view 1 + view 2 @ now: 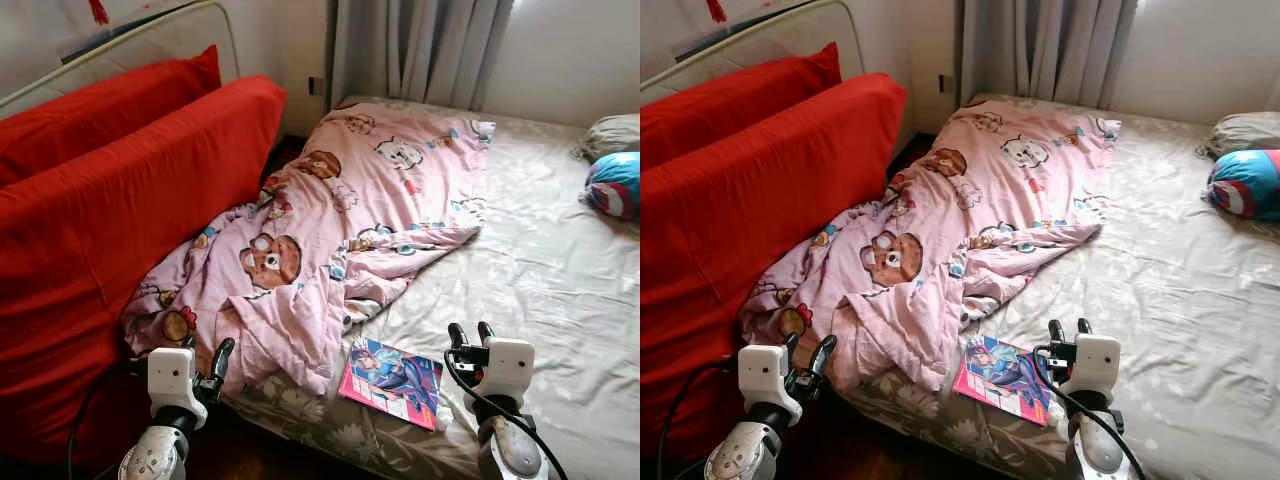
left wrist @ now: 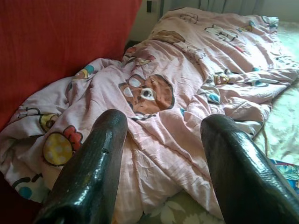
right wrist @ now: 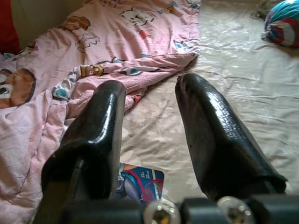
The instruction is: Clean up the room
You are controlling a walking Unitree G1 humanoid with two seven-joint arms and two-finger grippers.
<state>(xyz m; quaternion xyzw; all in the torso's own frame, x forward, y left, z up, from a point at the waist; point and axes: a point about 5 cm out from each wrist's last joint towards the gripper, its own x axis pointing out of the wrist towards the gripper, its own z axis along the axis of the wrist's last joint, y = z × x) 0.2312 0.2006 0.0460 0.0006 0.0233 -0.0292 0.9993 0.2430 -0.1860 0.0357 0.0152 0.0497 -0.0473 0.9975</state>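
A crumpled pink blanket [image 1: 330, 230] printed with cartoon bears lies across the left half of the bed [image 1: 540, 270]. A colourful book [image 1: 392, 381] rests near the bed's front edge, beside the blanket's corner. My left gripper [image 1: 208, 362] hovers open at the blanket's near left end, by the bed's corner. My right gripper [image 1: 470, 333] is open just right of the book, above the sheet. In the wrist views, the left fingers [image 2: 93, 172] frame the bear print [image 2: 146, 93], and the right fingers [image 3: 212, 135] point over the sheet with the book [image 3: 140, 184] below them.
A red sofa [image 1: 110, 220] with red cushions stands tight against the bed's left side. A blue and red cushion [image 1: 613, 185] and a grey pillow [image 1: 610, 133] lie at the far right. Curtains [image 1: 420, 50] hang behind the bed. Dark floor shows below the bed's corner.
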